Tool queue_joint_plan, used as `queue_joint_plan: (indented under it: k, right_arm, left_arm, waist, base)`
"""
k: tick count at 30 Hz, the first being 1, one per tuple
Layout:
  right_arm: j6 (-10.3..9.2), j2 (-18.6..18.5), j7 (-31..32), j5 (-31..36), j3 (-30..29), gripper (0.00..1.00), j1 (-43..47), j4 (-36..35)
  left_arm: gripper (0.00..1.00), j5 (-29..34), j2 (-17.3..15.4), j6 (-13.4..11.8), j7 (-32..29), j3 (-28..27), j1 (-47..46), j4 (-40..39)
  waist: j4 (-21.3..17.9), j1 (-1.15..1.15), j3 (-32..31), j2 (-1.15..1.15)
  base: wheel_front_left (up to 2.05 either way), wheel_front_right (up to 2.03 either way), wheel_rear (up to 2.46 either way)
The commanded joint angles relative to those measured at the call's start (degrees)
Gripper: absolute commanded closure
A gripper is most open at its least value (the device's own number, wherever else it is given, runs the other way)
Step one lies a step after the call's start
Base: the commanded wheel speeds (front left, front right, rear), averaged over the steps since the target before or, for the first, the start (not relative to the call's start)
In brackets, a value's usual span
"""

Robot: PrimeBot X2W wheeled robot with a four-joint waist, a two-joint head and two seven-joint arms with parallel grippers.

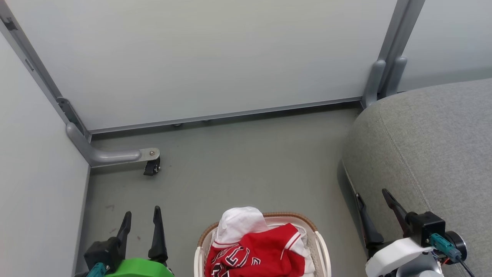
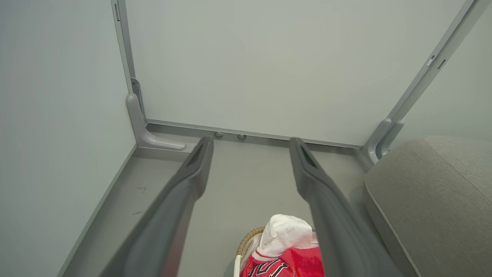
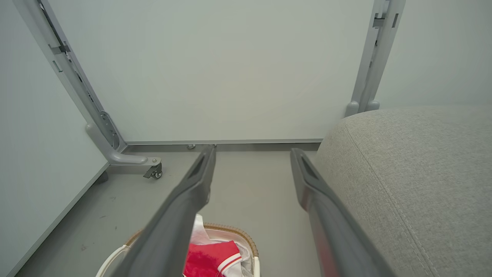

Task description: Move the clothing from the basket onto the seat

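Clothing [image 1: 265, 252] fills the basket [image 1: 319, 248] at 6 o'clock in my head view, cut off by the bottom edge. I see red cloth with white trim and thin stripes along a hem, mounded above the brown woven rim band. At the pile's 11 o'clock a lump of white fabric [image 1: 239, 223] stands highest; I cannot tell whether it is part of a garment or the liner.

The basket stands on the grey floor [image 1: 246, 161], near the seat [image 1: 423, 146] but apart from it, with a strip of floor between them. The seat takes the 3 o'clock side: grey upholstery, a rounded corner, a stitched seam.

Black letters outlined in white cross the red cloth at the pile's 7 o'clock. Folds break them up, and I cannot read a word.

My left gripper [image 1: 142, 211] sits at 7 o'clock, its jaws spread and holding nothing, above bare floor at the basket's 9 o'clock. My right gripper [image 1: 371, 193] sits at 4 o'clock, jaws likewise spread and empty, its tips lying by the seat's edge; I cannot tell whether they touch it.

A small caster [image 1: 152, 167] shows at 9 o'clock, under a grey bracket foot of the pale partition panels [image 1: 215, 57].
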State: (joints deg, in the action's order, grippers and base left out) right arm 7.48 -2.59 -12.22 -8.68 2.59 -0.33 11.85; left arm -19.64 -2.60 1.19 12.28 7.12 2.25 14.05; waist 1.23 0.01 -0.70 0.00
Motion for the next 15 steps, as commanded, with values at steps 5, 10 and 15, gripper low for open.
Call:
queue_joint_plan:
  k: [5, 10, 15]
  right_arm:
    - [0.02, -0.4, -1.2, 2.6, 0.6, 0.0, 1.0, -0.9]
    - [0.02, -0.4, -1.7, 4.7, 0.9, 0.0, 1.1, -1.0]
    - [0.02, -0.4, -2.2, 7.0, 1.2, 0.0, 1.3, -0.6]
  left_arm:
    - [0.0, 2.9, -0.4, 0.1, 1.0, 0.3, 0.9, 0.3]
    - [0.0, 5.0, -0.4, 0.0, 1.6, 0.7, 1.1, 0.6]
    - [0.0, 6.6, -0.4, -0.3, 2.1, 1.1, 1.1, 0.8]
  waist:
    - [0.1, 0.0, -0.1, 0.0]
    - [0.2, -0.01, -0.2, 0.0]
    - [0.3, -0.01, -0.3, 0.0]
  base:
    - [0.0, 0.0, 0.0]
    - [0.0, 0.0, 0.0]
    - [0.0, 0.0, 0.0]
